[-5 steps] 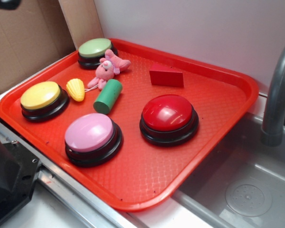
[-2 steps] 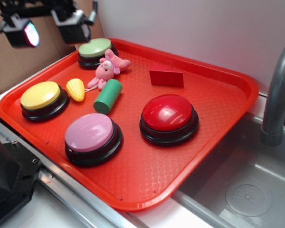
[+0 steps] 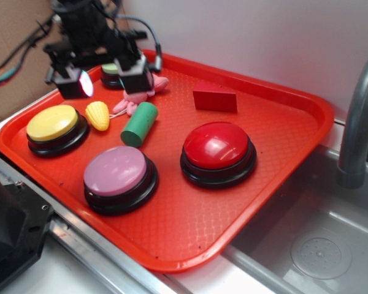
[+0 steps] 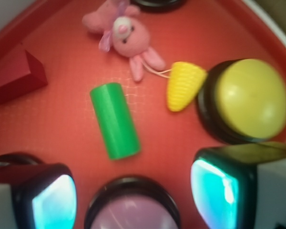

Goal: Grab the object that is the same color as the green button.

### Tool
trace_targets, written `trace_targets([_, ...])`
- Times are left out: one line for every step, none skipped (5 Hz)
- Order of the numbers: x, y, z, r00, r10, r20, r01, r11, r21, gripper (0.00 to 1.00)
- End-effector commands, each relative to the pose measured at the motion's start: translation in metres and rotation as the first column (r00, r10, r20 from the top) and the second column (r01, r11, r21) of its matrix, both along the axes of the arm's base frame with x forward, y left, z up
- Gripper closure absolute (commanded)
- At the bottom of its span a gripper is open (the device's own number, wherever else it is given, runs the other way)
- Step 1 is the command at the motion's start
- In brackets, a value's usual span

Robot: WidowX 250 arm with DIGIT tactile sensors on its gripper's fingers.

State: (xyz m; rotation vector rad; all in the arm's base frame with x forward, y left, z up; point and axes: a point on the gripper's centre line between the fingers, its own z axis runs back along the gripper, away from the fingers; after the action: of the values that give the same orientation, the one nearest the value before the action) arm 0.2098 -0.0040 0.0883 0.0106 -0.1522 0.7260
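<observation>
The object, a small green cylinder (image 3: 139, 124), lies on its side in the middle-left of the red tray (image 3: 276, 177); in the wrist view the cylinder (image 4: 114, 120) lies just ahead of the fingers. My gripper (image 3: 104, 81) hovers above the tray's back left, open, with nothing between its fingers (image 4: 52, 200). In the wrist view the gripper (image 4: 136, 195) is above the cylinder's near end and the pink button. The green button (image 3: 112, 68) stands at the back left, mostly hidden behind the gripper.
Also on the tray are a yellow button (image 3: 52, 122), a pink button (image 3: 116, 171), a red button (image 3: 218, 147), a red wedge block (image 3: 214, 98), a yellow corn toy (image 3: 98, 115) and a pink plush (image 3: 136, 98). A sink (image 3: 319, 245) and faucet (image 3: 359, 122) lie to the right.
The arm has come into view from the upper left and moved down and right, now covering most of the green button. The things on the tray have not moved.
</observation>
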Motion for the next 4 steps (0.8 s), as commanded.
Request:
trace_targets([0.028, 0.006, -0.030, 0.997, 0.035, 0.066, -0.035, 0.999, 0.006, 0.00])
trace_targets([0.033, 0.011, -0.047, 0.997, 0.056, 0.054, -0.057, 0.998, 0.020, 0.00])
trace_targets([0.031, 0.013, -0.061, 0.998, 0.053, 0.038, -0.054, 0.998, 0.020, 0.00])
trace_targets([0.033, 0.012, -0.068, 0.998, 0.058, 0.028, -0.059, 0.998, 0.020, 0.00])
